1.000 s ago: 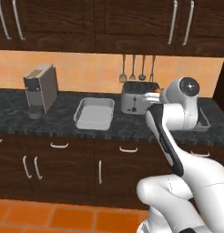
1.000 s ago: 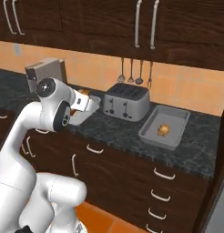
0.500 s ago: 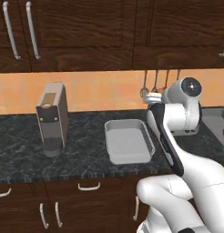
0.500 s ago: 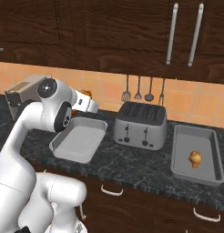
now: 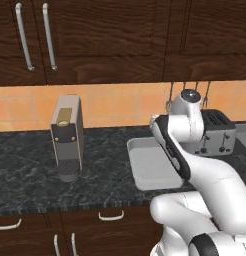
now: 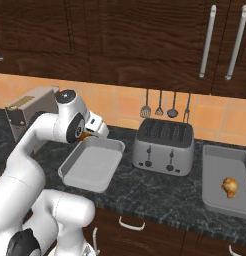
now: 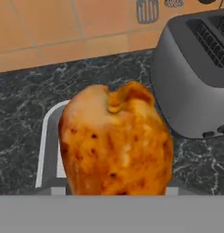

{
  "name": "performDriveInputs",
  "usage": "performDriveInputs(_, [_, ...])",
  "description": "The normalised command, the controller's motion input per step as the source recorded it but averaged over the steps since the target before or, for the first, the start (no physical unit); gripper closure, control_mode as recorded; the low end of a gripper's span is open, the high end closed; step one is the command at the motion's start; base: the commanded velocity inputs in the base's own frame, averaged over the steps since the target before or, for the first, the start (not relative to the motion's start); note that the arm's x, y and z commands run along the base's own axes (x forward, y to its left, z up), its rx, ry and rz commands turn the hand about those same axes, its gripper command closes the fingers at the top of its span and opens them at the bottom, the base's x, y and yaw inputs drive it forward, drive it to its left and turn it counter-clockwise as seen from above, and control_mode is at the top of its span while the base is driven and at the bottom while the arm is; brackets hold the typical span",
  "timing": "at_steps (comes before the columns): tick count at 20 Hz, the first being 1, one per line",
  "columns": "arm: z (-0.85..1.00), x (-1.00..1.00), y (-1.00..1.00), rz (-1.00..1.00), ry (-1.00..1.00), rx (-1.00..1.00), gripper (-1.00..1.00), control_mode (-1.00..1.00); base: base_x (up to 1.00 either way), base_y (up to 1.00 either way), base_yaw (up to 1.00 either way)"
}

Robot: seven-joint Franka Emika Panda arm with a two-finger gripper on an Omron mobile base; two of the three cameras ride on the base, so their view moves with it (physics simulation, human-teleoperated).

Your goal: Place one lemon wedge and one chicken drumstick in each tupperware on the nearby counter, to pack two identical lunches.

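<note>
Claw (image 6: 85, 134) apparently clamped on knobbly golden-brown drumstick (image 7: 114, 143), above smooth grey tupperware (image 6: 92, 163).

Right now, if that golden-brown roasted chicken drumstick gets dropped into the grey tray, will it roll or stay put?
The golden-brown roasted chicken drumstick looks lumpy and rounded, so it may rock slightly but probably settles. The grey tray has sloped walls, likely containing it. Its glossy skin suggests slipperiness.

A home kitchen: dark wooden cupboards (image 6: 145, 35) hang over an orange tiled wall (image 5: 110, 105), with a speckled black counter (image 6: 160, 192) below. A toaster (image 6: 163, 146) sits there, cooking utensils (image 6: 159, 105) hanging at its twelve o'clock.
</note>
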Motion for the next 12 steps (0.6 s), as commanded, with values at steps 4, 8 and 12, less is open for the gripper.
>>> performDriveInputs(4, [-1.00,0.45,-0.01,0.00,0.50,0.20,1.00,-1.00,0.00,0.00,0.00])
performDriveInputs(8, [-1.00,0.11,0.02,0.00,0.37,0.10,1.00,-1.00,0.00,0.00,0.00])
performDriveInputs(12, [-1.00,0.05,0.35,0.00,0.28,0.01,1.00,-1.00,0.00,0.00,0.00])
